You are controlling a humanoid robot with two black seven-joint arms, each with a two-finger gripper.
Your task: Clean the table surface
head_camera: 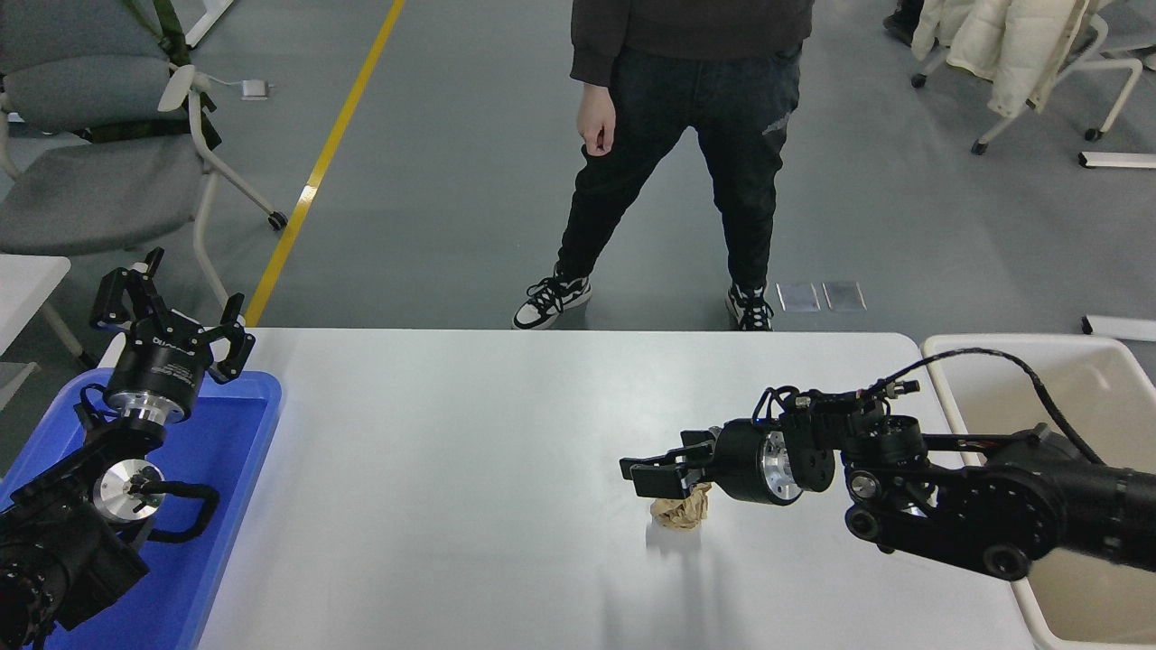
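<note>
Table surface (452,469), matte white: crumpled tan paper ball (679,513) sits just under the right gripper (652,476), jaws fully spread, empty. Step: reaching in. Next: drop, straddle the ball, close. Left gripper (172,316) parked, spread.

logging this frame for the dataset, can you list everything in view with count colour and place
table surface: 1, white, centre
crumpled paper ball: 1, tan, on table right of centre, partly under right gripper
tray: 1, blue, table's left end
tub: 1, beige, off table's right end
chair: 1, grey, upper left
coat: 1, cream, on a chair upper right
person: 1, dark clothes, beyond far edge
left gripper: 1, black, open, above tray
right gripper: 1, black, open, over paper ball
</note>
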